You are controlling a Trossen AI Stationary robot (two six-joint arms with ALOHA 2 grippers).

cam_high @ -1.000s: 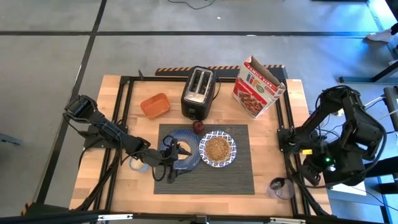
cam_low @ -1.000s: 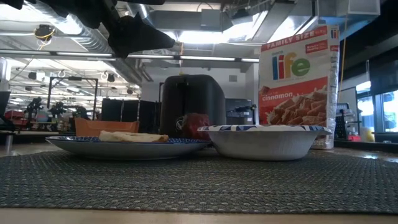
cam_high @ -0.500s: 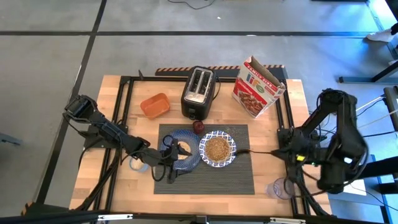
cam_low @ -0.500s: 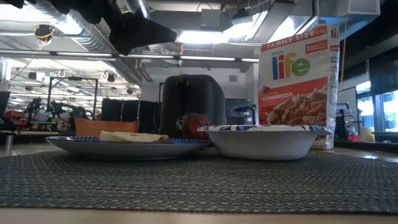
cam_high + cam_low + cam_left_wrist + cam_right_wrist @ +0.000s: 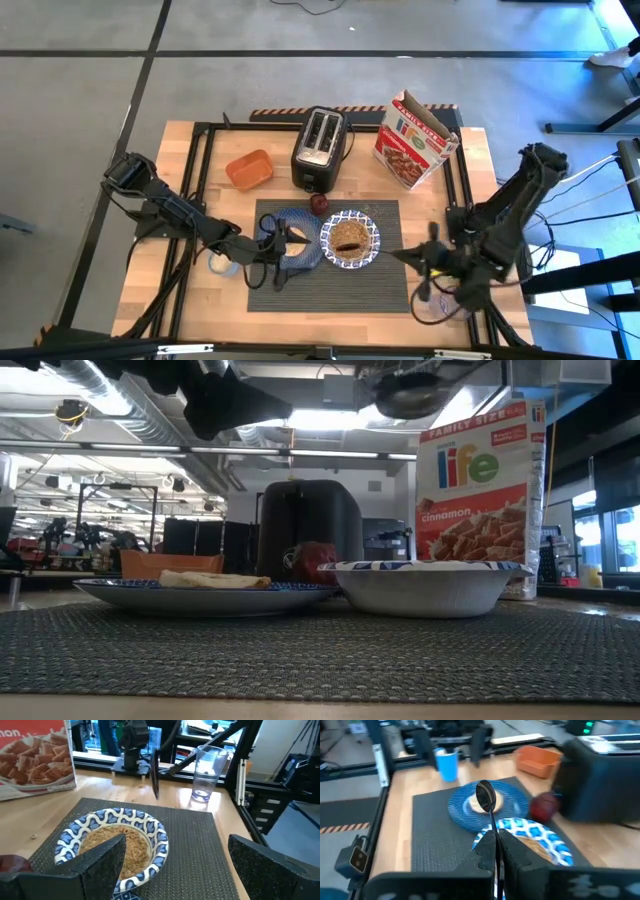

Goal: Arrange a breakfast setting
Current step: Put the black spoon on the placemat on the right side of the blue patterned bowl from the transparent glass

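Note:
The dark grey placemat (image 5: 330,285) holds the round blue plate (image 5: 305,258) with the bagel (image 5: 213,579), and to its right the blue-and-white bowl (image 5: 366,232) with cereal in it. The small dark red apple lies at the mat's far edge. My left gripper (image 5: 281,252) is open and empty above the plate; in the left wrist view (image 5: 175,870) it faces the bowl (image 5: 112,837). My right gripper (image 5: 405,254) is shut on the metal spoon (image 5: 486,796), whose bowl end hangs over the cereal bowl (image 5: 348,240). My right gripper pinches the spoon's handle (image 5: 495,842) between its two fingers, toward the handle's free end. The fingers come level from the table's right side and the spoon runs on forward along them. The spoon is lifted clear, its bowl end (image 5: 405,395) above the cereal bowl.
The black toaster (image 5: 318,148), the orange tub (image 5: 249,168) and an open cereal box (image 5: 415,140) stand behind the mat. A blue cup (image 5: 218,265) stands left of the mat and a clear plastic cup (image 5: 207,772) stands near the table's front right corner.
My right gripper has swung from the table's right edge toward the left, over the mat, carrying the spoon. The spoon's bowl end has gone from right of the mat to above the cereal bowl.

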